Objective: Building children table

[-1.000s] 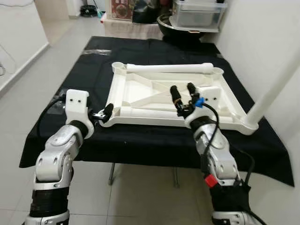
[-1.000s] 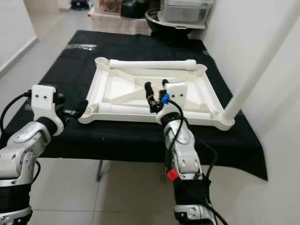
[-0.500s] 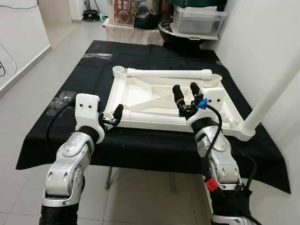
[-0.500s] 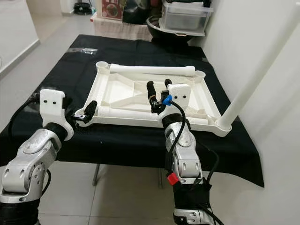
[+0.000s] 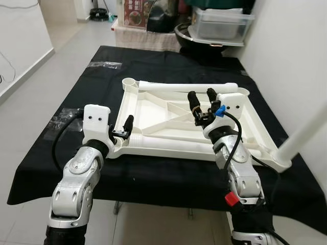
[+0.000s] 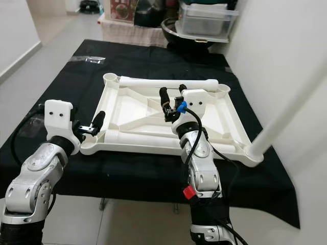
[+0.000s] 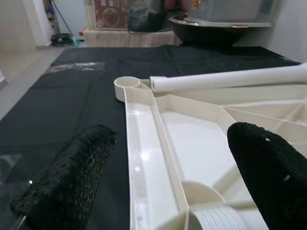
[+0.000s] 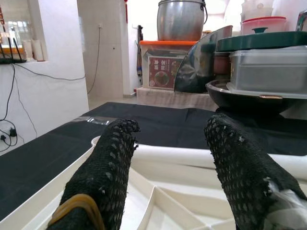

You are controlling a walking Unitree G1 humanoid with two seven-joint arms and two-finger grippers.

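Observation:
A white children's tabletop lies upside down on the black-covered table. One white leg stands screwed into its near right corner. A loose leg lies along the far rim, and another leg lies along the near rim. My left gripper is open at the near left corner; in the left wrist view its fingertips straddle the left rim by the corner socket. My right gripper hovers open over the middle of the tabletop, holding nothing.
A dark pot and a clear plastic container stand beyond the table's far end. A white wall runs close on the right. A clear plastic bag lies on the cloth at the far left. Open floor lies to the left.
The whole view has shifted with my head. My left arm has come up and forward, its gripper staying at the tabletop's near left corner. The right gripper has moved and risen a little.

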